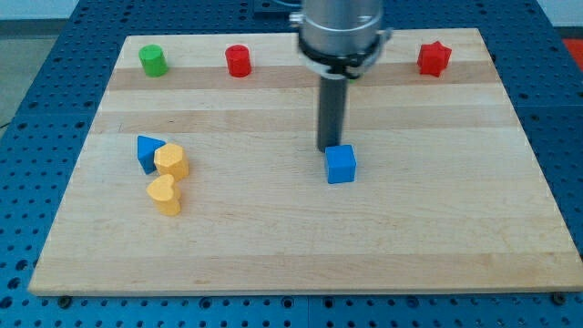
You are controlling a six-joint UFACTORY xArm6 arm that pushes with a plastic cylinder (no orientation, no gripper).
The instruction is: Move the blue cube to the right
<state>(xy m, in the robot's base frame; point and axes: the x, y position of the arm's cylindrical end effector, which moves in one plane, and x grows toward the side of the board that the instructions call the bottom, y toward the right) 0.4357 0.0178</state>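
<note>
My tip, a bare rod gripping nothing, sits touching the blue cube from behind its upper-left corner, mid-board, so I reckon I'm lined up to nudge it rightward

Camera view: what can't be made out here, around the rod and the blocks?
- My tip: whether it touches the blue cube; cube's top edge overlaps it.
- Arm above the rod: cut off by the view's top.
- Blue triangular block: partly hidden by a yellow block.
</note>
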